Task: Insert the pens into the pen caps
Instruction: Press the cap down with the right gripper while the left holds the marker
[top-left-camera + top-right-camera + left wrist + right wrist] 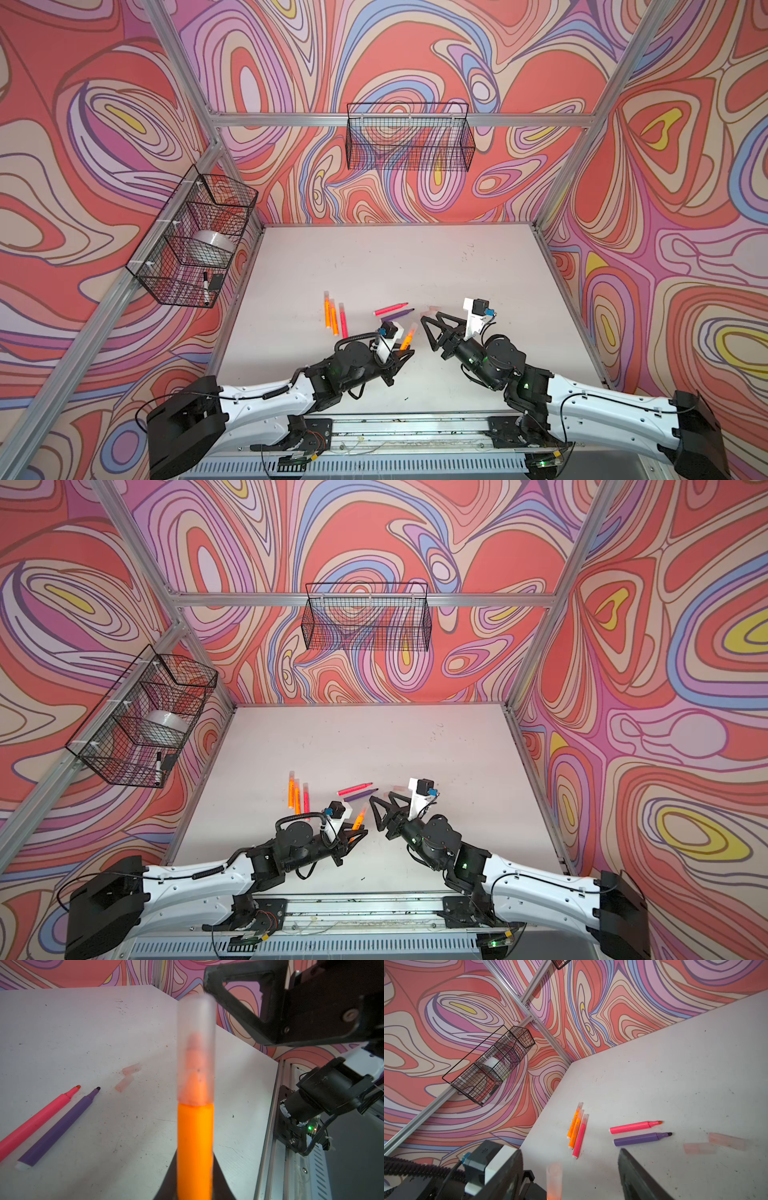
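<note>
1. Roughly two thirds done, I reckon; three capped pens lie side by side on the table; a fourth, the orange pen, is clamped tight in the left gripper, and its cap looks fully seated.
2. The right gripper is spread wide and empty, just beside that cap.
3. Left to do: the pink pen and purple pen lie bare-tipped; two loose caps sit near their tips.
4. Hard to call: the seated cap is blurred, so I can't tell if the right finger touches it; the left fingertips are mostly hidden by the pen.
</note>
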`<state>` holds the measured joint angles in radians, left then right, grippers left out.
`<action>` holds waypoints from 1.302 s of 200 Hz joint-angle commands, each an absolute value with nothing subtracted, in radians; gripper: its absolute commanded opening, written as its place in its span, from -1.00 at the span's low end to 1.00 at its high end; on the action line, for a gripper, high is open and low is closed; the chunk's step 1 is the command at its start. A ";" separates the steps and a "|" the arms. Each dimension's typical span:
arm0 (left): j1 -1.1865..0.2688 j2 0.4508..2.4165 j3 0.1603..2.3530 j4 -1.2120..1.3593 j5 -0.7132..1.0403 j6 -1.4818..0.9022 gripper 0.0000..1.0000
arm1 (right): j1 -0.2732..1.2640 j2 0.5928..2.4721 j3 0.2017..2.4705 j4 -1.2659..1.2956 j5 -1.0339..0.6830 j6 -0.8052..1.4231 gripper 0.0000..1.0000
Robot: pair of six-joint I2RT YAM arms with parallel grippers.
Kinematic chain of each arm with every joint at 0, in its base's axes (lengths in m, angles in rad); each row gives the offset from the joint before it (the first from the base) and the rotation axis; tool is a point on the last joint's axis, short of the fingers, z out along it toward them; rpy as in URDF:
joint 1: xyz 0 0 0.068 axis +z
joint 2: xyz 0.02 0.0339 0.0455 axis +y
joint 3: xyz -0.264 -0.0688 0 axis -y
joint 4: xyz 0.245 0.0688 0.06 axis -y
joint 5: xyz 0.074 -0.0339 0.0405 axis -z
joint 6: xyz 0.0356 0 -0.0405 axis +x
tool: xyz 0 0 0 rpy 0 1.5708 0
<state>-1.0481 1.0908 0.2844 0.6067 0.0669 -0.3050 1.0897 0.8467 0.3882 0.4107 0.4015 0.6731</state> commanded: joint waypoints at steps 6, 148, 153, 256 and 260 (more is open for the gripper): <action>-1.058 1.104 0.306 0.650 0.056 -0.252 -1.00 | 1.096 0.877 0.415 0.378 0.412 0.659 0.30; -1.062 1.130 0.332 0.638 0.051 -0.247 -1.00 | 1.095 1.029 0.504 0.409 0.297 0.655 -0.11; -1.062 1.130 0.332 0.637 0.053 -0.247 -1.00 | 1.095 1.039 0.506 0.415 0.294 0.657 -0.13; -1.062 1.110 0.331 0.620 -0.009 -0.273 -1.00 | 1.095 1.101 0.527 0.409 0.257 0.654 -1.00; -1.060 1.108 0.330 0.620 -0.019 -0.278 -1.00 | 1.095 1.104 0.524 0.414 0.251 0.653 -1.00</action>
